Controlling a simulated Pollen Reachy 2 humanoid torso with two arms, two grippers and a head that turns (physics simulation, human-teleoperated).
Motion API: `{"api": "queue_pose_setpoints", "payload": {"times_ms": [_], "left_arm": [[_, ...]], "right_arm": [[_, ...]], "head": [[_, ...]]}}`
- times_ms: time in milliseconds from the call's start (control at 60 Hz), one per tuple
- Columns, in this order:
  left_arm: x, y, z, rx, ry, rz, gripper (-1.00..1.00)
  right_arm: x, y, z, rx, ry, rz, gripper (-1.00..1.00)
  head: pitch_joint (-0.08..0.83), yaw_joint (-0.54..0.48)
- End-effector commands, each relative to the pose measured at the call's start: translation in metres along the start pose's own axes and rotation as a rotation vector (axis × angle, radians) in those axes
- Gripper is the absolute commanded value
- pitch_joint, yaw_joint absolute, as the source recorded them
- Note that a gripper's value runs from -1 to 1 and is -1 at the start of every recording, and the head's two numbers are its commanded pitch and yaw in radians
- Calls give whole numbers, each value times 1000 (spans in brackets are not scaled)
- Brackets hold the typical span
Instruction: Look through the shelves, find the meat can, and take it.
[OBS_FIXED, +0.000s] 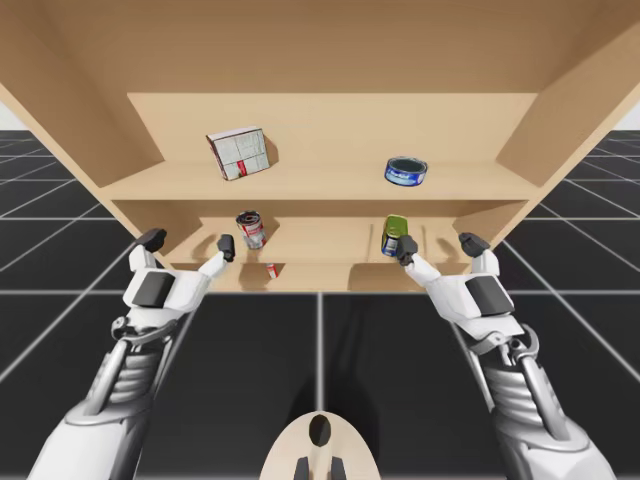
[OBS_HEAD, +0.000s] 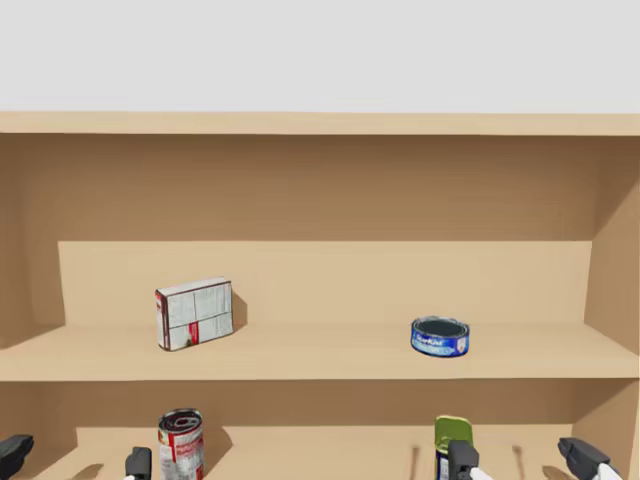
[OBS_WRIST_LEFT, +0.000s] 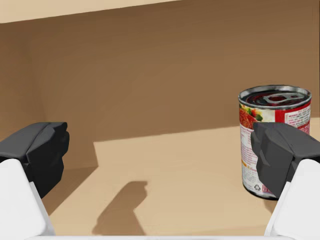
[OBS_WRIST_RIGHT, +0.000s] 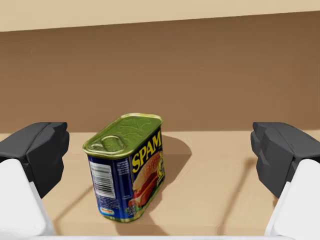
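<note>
The meat can (OBS_WRIST_RIGHT: 127, 167), a blue rectangular can with a green-gold lid, stands upright on the lower shelf's right half (OBS_FIXED: 396, 236) (OBS_HEAD: 452, 438). My right gripper (OBS_WRIST_RIGHT: 160, 160) is open in front of it; the can sits ahead, nearer one finger, touching neither. In the high view this right gripper (OBS_FIXED: 440, 245) is at the shelf's front edge, and it appears low in the head view (OBS_HEAD: 523, 458). My left gripper (OBS_WRIST_LEFT: 160, 160) (OBS_FIXED: 189, 243) (OBS_HEAD: 75, 458) is open. A round red can (OBS_WRIST_LEFT: 272, 135) (OBS_FIXED: 250, 229) (OBS_HEAD: 181, 445) stands ahead of it, partly behind one finger.
On the upper shelf (OBS_HEAD: 320, 352) stand a white and red box (OBS_FIXED: 238, 152) (OBS_HEAD: 194, 313) at the left and a flat round blue tin (OBS_FIXED: 405, 170) (OBS_HEAD: 439, 337) at the right. A small red and white object (OBS_FIXED: 271, 270) lies below the lower shelf's front edge.
</note>
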Motion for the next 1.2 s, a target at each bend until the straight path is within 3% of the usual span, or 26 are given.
{"api": "queue_pose_setpoints", "payload": {"times_ms": [17, 100, 417, 733, 967, 1200], "left_arm": [[0, -1, 1, -1, -2, -9, -1000], [0, -1, 1, -1, -1, -8, -1000], [-1, -1, 1, 1, 0, -16, -1000], [-1, -1, 2, -9, -8, -12, -1000], [-1, -1, 1, -13, -11, -7, -1000], [0, -1, 1, -14, -9, 0, -1000]], "right_arm": [[-3, 5, 2, -20, -1, -6, -1000], [-1, 6, 2, 22, -3, -11, -1000], [-4, 6, 0, 4, 0, -7, -1000], [-6, 7, -2, 3, 1, 5, -1000], [-4, 9, 0, 11, -1, 3, -1000], [9, 41, 10, -37, 26, 18, -1000]], "head": [[4, -18], [28, -18], [233, -36], [374, -237], [404, -287], [408, -269]]}}
